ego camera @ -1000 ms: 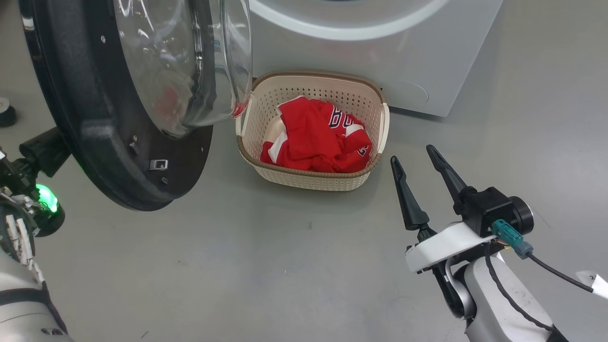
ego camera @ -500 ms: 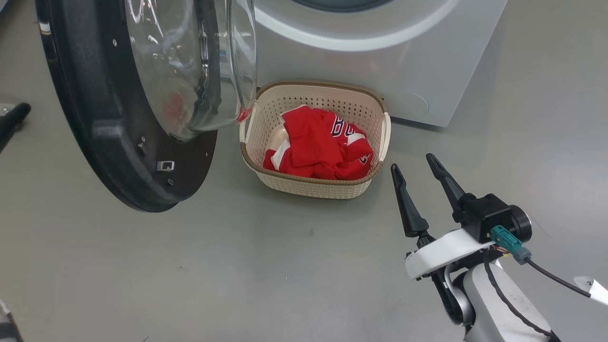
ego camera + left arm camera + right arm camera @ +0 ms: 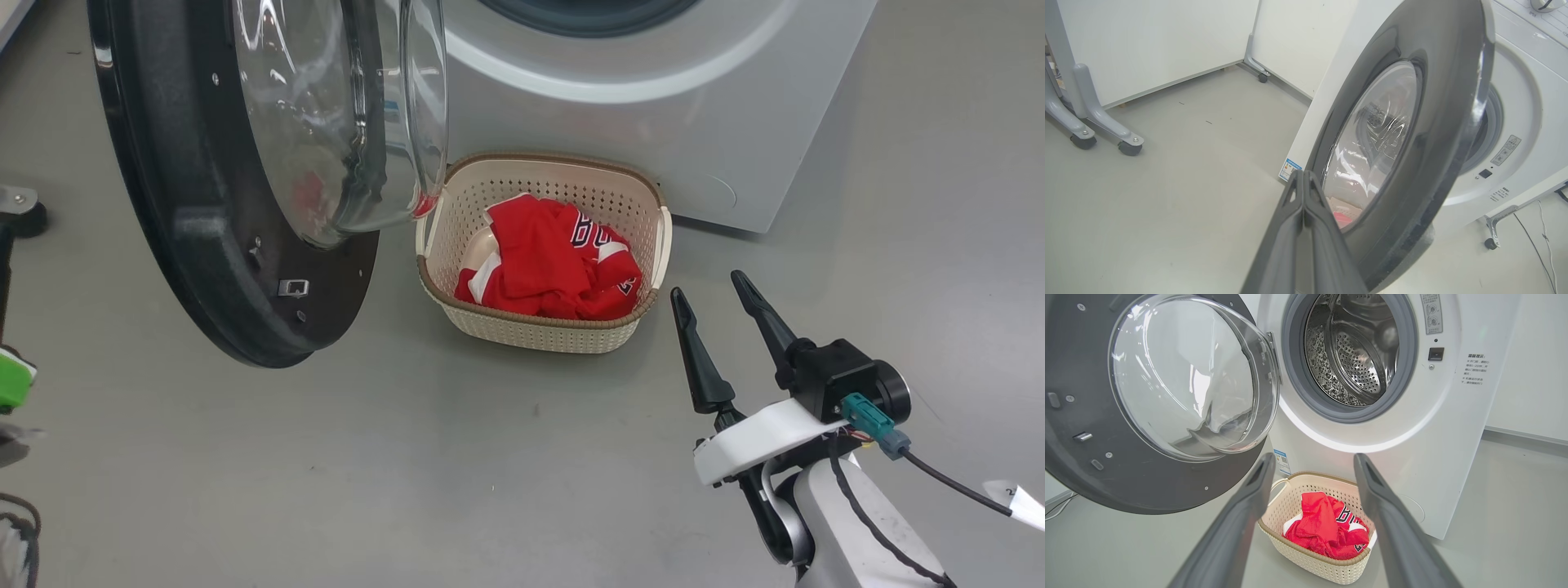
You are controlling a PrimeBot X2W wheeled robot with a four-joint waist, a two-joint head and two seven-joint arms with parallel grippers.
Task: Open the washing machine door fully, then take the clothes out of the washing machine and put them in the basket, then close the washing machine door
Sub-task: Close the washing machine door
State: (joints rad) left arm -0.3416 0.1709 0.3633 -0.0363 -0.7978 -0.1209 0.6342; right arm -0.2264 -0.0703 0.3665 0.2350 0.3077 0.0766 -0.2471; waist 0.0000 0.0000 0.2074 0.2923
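Head view: you see the clothes (image 3: 549,263) bunched inside the basket (image 3: 539,333) at the foot of the washing machine (image 3: 653,122); right jaws spread wide, empty. Left wrist view: left jaws pressed together beside the washing machine door (image 3: 1443,122). Right wrist view: door open, clothes in basket.

The washing machine door (image 3: 204,269) crowds the basket (image 3: 539,333) from the left; its right is free.
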